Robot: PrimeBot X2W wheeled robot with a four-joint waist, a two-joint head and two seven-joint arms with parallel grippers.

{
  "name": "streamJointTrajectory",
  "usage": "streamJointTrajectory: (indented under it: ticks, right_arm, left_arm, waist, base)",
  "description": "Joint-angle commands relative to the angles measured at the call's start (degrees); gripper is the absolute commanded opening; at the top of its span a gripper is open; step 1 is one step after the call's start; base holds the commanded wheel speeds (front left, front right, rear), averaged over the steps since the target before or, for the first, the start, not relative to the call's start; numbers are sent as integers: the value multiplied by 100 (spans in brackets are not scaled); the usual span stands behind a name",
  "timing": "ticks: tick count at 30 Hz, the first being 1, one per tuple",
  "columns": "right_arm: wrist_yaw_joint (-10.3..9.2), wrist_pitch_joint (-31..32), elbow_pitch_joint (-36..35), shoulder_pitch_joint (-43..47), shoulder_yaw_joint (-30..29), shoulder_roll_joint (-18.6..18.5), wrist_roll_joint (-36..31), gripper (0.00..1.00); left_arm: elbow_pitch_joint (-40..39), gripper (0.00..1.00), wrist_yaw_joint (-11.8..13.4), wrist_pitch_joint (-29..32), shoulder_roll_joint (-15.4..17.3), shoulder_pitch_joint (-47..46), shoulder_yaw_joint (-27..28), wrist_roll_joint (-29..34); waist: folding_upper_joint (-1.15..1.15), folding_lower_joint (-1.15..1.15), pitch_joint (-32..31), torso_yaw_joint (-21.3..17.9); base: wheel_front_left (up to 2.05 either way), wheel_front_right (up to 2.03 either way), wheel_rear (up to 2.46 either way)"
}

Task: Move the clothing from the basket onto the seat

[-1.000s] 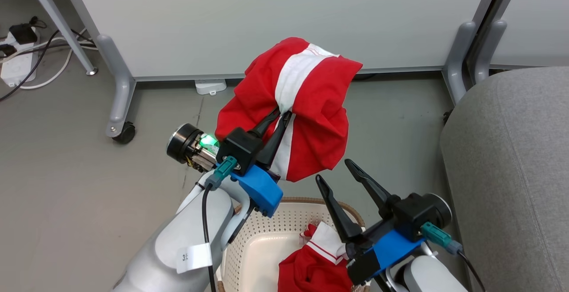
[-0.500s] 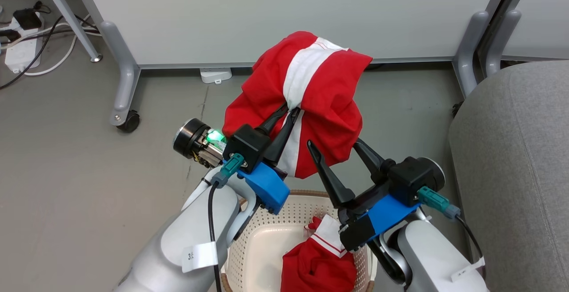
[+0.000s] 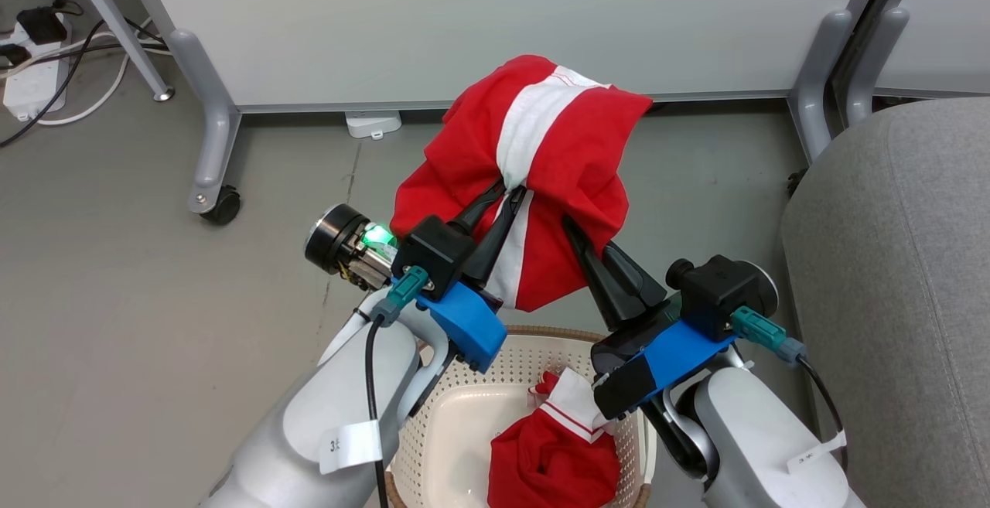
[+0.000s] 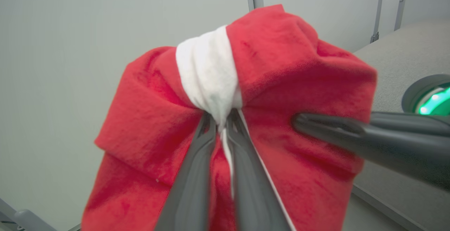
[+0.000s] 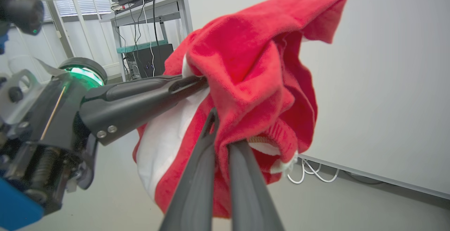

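Observation:
A red garment of the clothing [image 3: 568, 152], with a broad white band, hangs bunched in the air above the floor. My left gripper [image 3: 510, 192] is shut on its white band; the left wrist view shows the pinch [image 4: 221, 116]. My right gripper [image 3: 571, 222] is shut on a red fold just to the right [image 5: 222, 129]. Another red and white garment [image 3: 553, 458] lies in the cream basket [image 3: 534, 365] below my arms. The grey seat [image 3: 889, 260] fills the right side.
A pale partition panel on grey legs [image 3: 209, 129] with a caster [image 3: 222, 206] stands behind the garment. A power strip and cables [image 3: 31, 83] lie at the far left, and a small white box [image 3: 373, 123] sits by the panel's foot.
My right gripper has risen from over the basket to the hanging garment and gone from open to shut on a red fold. The left gripper keeps its hold.

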Motion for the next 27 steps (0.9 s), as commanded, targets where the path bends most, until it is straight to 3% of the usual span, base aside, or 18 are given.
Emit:
streamJointTrajectory:
  ticks: [1,18,19,20,21,27]
  right_arm:
    - [3,-24,-13,-88,-17,-9,6,0]
    - [3,-24,-25,-50,-52,-9,14,0]
    - [3,-24,-27,-46,-52,-9,8,0]
    - [3,-24,-28,-47,-53,-9,3,0]
    - [3,-24,-27,-51,-55,-9,-6,0]
    - [3,-24,-23,-46,-70,-9,-30,0]
  left_arm:
    - [9,0,-4,-29,-5,-68,31,31]
    - [37,0,-43,-30,-40,-31,137,93]
    - [26,33,-36,-30,-43,-29,147,103]
    - [25,59,-34,-29,-45,-25,150,105]
    - [29,100,-35,-30,-49,-23,153,111]
    - [2,100,-7,-29,-60,-7,199,178]
  waist:
    - [0,0,5,-2]
    - [0,0,-6,-13]
    - [0,0,-3,-12]
    - [0,0,0,-12]
    - [0,0,3,-11]
    - [0,0,21,-14]
  base:
    - [0,0,0]
    - [0,0,0]
    - [0,0,0]
    - [0,0,0]
    - [0,0,0]
    - [0,0,0]
